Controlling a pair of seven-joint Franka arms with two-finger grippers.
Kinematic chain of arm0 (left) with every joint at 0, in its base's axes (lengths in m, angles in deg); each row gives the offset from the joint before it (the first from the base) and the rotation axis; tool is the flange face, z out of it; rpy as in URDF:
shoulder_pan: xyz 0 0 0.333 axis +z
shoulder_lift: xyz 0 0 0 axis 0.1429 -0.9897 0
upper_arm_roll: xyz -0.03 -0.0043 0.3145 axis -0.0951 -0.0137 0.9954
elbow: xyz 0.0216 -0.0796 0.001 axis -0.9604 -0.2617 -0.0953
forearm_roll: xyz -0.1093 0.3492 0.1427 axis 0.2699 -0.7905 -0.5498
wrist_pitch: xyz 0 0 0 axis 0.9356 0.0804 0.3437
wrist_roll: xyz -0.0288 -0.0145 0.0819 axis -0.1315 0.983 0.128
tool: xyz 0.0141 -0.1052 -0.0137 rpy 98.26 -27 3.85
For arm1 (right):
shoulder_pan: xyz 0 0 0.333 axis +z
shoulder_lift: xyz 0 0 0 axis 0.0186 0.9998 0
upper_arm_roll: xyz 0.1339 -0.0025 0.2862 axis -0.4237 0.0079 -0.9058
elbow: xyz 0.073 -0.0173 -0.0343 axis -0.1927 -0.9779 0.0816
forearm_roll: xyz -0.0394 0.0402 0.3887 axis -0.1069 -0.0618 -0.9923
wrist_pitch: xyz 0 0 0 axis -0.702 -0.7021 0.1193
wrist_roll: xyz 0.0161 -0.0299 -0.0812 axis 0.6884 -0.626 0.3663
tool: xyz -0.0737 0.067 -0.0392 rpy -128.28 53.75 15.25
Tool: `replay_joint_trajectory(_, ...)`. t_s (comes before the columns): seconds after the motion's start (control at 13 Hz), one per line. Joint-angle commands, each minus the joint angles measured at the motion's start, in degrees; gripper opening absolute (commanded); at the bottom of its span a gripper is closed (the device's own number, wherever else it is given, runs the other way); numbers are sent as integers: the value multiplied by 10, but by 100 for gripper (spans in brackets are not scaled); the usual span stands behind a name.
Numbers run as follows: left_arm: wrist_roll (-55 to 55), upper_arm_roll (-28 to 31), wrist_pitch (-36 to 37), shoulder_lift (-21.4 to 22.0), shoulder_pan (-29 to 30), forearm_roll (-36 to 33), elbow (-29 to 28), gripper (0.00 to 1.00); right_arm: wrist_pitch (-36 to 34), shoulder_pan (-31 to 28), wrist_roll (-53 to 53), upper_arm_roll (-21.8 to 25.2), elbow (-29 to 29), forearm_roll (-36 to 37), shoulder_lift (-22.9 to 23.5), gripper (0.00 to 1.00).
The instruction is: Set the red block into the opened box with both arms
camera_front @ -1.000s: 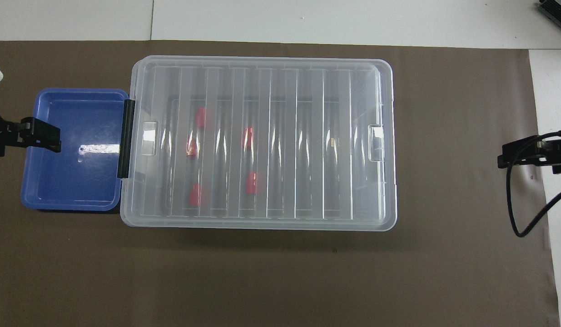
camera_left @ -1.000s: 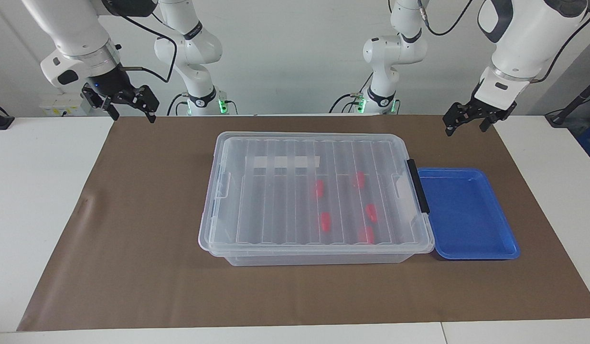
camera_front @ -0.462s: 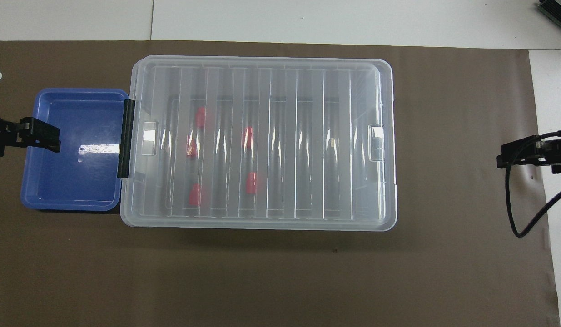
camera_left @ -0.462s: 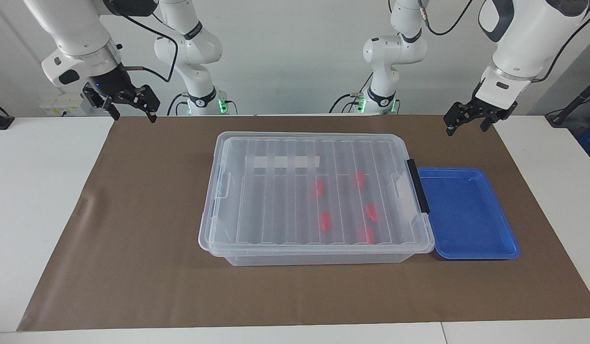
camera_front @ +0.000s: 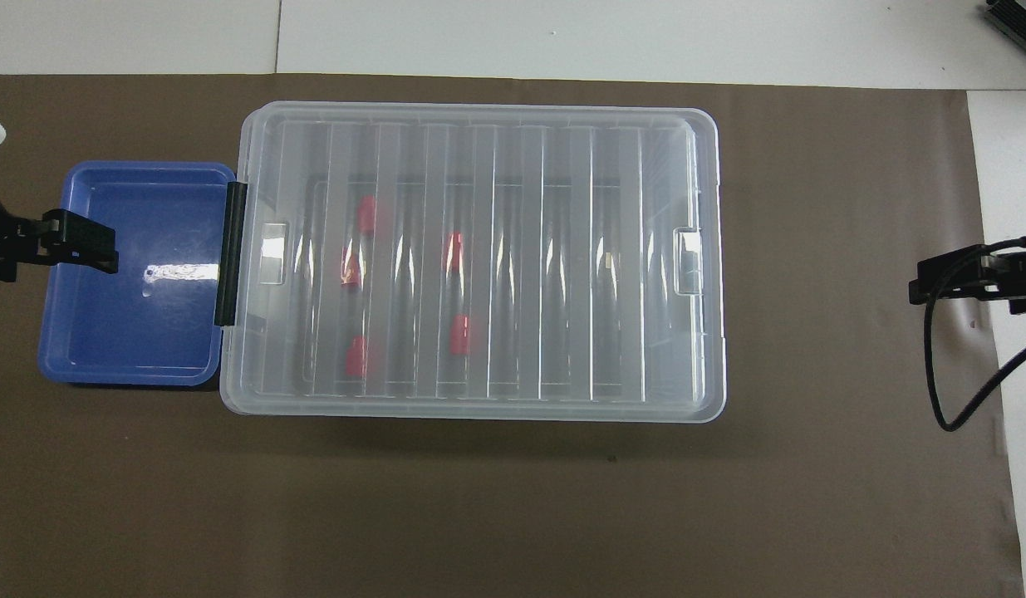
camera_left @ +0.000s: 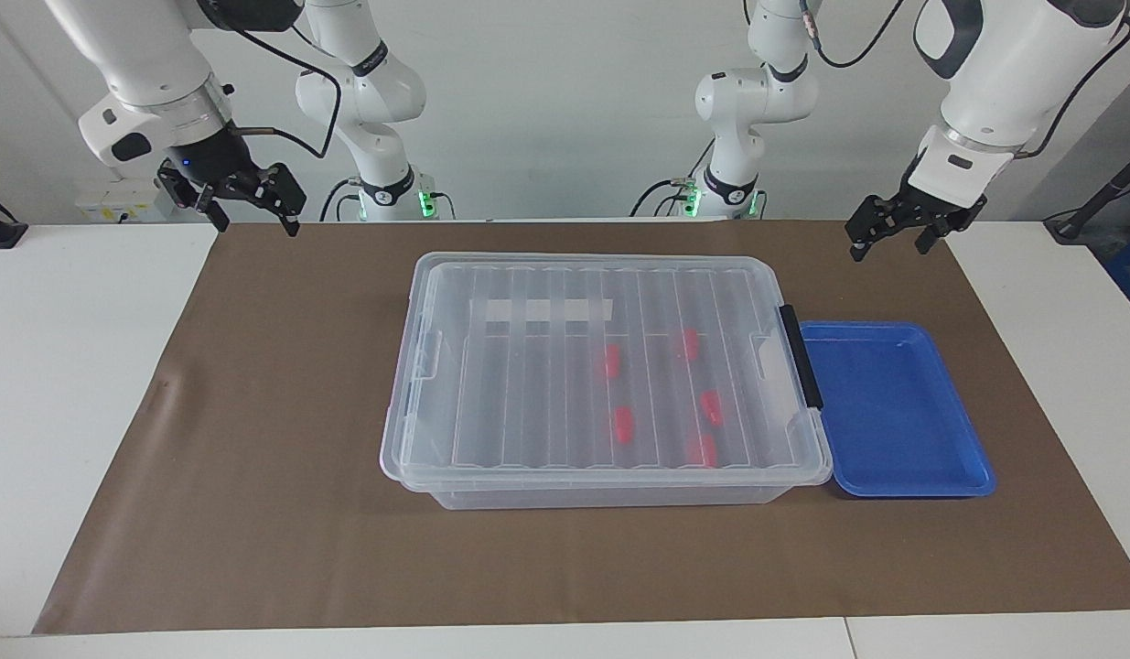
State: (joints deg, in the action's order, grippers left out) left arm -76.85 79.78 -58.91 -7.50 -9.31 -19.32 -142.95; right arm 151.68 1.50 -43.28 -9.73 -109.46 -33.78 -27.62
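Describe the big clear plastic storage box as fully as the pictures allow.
The large transparent plastic box sits on the brown mat mid-table, its ribbed clear lid closed on top. A black handle at the left arm's end abuts the shallow blue tray. A white label strip and five small red blocks show through. Neither gripper touches it.

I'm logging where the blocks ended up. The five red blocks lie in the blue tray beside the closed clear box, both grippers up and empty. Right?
Not quite. The five red blocks lie inside the closed clear box, under its lid; the blue tray beside it holds nothing, as the facing view shows. The left gripper and right gripper are up and empty.
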Motion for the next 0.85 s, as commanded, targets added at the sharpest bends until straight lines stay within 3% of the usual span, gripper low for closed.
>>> replay_joint_trajectory(0.0,11,-1,-12,11,0,9,-10,100,12,0,17,0,-7,1,-7,100)
replay_joint_trajectory(0.77,13,-1,-11,11,0,9,-11,100,20,1,19,-1,-8,17,-7,100)
